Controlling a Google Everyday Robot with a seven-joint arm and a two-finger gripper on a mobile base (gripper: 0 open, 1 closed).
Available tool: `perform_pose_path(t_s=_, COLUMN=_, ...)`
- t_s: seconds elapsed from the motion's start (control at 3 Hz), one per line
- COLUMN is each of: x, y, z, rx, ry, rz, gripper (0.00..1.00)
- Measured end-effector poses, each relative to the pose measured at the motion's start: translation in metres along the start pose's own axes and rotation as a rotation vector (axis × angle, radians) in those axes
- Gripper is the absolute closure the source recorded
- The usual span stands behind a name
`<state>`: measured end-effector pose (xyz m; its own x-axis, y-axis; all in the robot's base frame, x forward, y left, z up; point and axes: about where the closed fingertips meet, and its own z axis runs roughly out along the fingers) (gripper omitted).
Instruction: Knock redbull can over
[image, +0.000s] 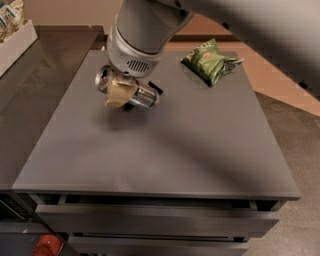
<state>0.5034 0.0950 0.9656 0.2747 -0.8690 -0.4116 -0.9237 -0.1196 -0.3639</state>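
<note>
The hand (120, 91) is positioned over the left rear quarter of the worktop (175, 150), at the end of the grey arm (142, 35) that enters from the rear edge. The hand is clenched around the redbull can (143, 97), with one tan finger pad (117, 95) across the can body. The can is tipped close to horizontal, round top toward the left edge and base toward the centre of the worktop. A shadow lies on the worktop directly beneath it. A black bar wrapper (157, 88) shows partly behind the can. A green snack bag (209, 61) lies near the right rear corner, well apart from the hand
</note>
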Motion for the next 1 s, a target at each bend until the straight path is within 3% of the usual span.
perform_pose_path(t_s=0.33, x=0.036, y=-0.003, z=-0.001, rx=0.005, ry=0.085, rz=0.002, gripper=1.00)
perform_pose_path(t_s=1.0, x=0.093, y=0.004, z=0.010, rx=-0.032, ry=0.211, rz=0.029, gripper=1.00)
